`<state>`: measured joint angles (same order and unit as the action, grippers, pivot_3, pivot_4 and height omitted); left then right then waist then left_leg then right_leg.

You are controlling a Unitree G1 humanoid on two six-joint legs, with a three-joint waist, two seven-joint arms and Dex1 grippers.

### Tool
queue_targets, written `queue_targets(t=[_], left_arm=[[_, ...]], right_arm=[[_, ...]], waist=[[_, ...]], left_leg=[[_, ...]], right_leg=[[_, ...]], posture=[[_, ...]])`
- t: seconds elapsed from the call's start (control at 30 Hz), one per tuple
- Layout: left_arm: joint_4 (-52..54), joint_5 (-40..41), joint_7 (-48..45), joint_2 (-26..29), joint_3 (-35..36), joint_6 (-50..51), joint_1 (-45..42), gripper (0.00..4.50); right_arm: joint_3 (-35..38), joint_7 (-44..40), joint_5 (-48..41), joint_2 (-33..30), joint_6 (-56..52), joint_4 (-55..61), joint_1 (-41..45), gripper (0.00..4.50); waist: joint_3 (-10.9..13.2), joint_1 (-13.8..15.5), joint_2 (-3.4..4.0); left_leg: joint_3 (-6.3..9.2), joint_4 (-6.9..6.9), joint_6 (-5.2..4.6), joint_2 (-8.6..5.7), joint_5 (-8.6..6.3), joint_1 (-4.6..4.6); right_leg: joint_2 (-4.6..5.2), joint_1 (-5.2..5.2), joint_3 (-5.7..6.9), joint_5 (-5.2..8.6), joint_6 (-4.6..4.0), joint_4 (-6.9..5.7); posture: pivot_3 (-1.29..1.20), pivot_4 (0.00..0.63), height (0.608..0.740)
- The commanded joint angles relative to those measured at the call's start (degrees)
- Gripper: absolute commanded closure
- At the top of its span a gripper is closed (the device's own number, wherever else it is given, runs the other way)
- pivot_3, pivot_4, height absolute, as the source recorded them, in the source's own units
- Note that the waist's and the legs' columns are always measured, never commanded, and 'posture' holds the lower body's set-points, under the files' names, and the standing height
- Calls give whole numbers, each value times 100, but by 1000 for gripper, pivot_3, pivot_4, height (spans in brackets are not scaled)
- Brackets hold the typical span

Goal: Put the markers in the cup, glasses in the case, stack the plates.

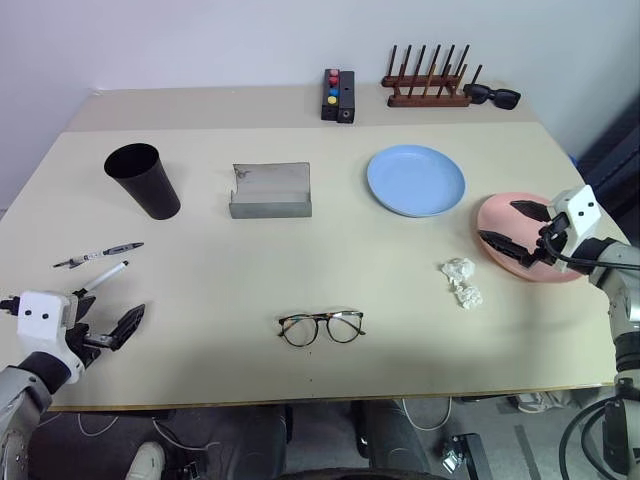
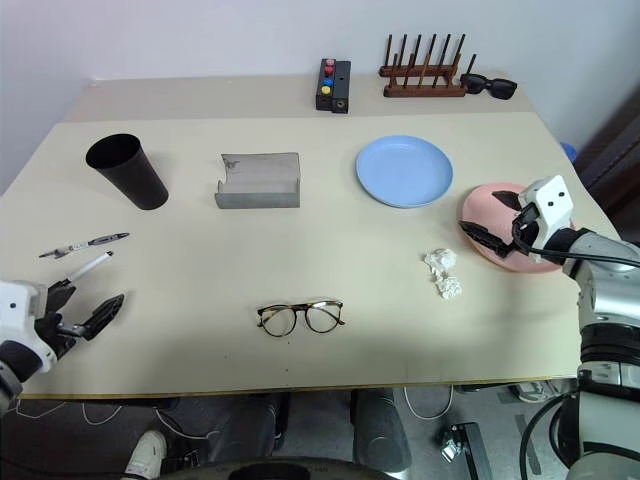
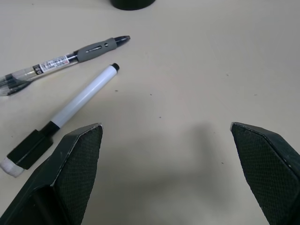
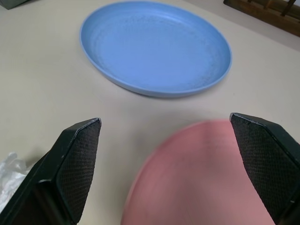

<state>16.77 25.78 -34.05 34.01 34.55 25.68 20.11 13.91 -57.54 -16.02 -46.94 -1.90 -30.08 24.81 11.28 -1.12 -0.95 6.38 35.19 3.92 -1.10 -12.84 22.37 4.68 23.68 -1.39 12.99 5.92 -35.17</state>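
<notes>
Two markers lie at the table's left front: one with a grey grip (image 1: 98, 254) and a white one with a black cap (image 1: 103, 277). My left gripper (image 1: 108, 318) stands open just nearer than them, holding nothing. The black cup (image 1: 143, 180) stands upright behind them. The grey case (image 1: 271, 190) sits open at mid-table. The glasses (image 1: 321, 327) lie near the front edge. A blue plate (image 1: 415, 180) and a pink plate (image 1: 495, 212) rest at the right. My right gripper (image 1: 497, 222) is open over the pink plate's left part, and I cannot tell whether it touches the plate.
A crumpled white paper (image 1: 462, 281) lies just left of the pink plate. Along the back edge stand a black box with coloured buttons (image 1: 338, 95), a wooden peg rack (image 1: 428, 85) and black sunglasses (image 1: 492, 95).
</notes>
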Motion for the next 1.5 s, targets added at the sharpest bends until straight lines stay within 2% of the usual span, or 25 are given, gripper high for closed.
queue_targets(t=[0.03, 0.23, 0.47, 0.77, 1.0, 1.13, 1.3, 1.5], left_arm=[[208, 36, -5, 82, 91, -1, 34, 41], [265, 54, 20, 82, 79, 70, 11, 41], [384, 55, 54, 47, 37, 139, 18, 41], [452, 40, 106, 111, 57, 156, -141, 41], [307, -81, -5, 293, -151, 251, -284, 41], [198, -68, 6, 321, -263, 288, -379, 41], [337, 17, 105, 278, -380, 481, -511, 41], [472, 20, 154, 243, -358, 588, -413, 41]], right_arm=[[100, 108, -123, 16, -141, 485, -67, 0], [111, 197, -166, 59, -359, 799, -149, 0], [52, 134, -127, 98, -257, 602, 15, 0], [-266, -54, -153, 532, -25, 518, 539, 0], [-398, -295, -300, 795, 29, 845, 318, 0], [-638, -383, -481, 1115, -200, 1627, -61, 0], [-1540, 68, -474, 1934, -931, 3063, -182, 0], [-2139, 701, -127, 2470, -1350, 3579, -111, 0]], waist=[[0, 0, 0], [0, 3, 0], [0, 0, 0], [0, -4, 0], [0, 9, 0], [-1, -8, -1], [0, -52, 0], [-2, -10, -3]], left_leg=[[0, 0, 0, 0, 0, 0], [0, 0, 0, 0, 0, 0], [0, 0, 0, 0, 0, 0], [0, 0, 0, 1, 0, 0], [1, 1, 0, 0, 0, 0], [1, -2, 0, 1, 0, -2], [2, -1, 0, 4, 0, -6], [5, -1, 0, 0, 0, 0]], right_leg=[[0, 0, 0, 0, 1, 0], [0, 0, 0, 1, 1, 0], [0, 0, 0, 0, 1, 0], [-1, 0, 0, -3, -4, -1], [-1, -1, 0, -3, -4, -2], [-2, -1, 0, -3, -4, -2], [-4, 2, 0, -2, -3, -13], [-1, 3, 0, -3, -4, -6]], posture=[[0, 150, 740], [0, 150, 740], [0, 150, 740], [0, 150, 740], [0, 150, 740], [0, 150, 740], [0, 150, 740], [0, 150, 740]])
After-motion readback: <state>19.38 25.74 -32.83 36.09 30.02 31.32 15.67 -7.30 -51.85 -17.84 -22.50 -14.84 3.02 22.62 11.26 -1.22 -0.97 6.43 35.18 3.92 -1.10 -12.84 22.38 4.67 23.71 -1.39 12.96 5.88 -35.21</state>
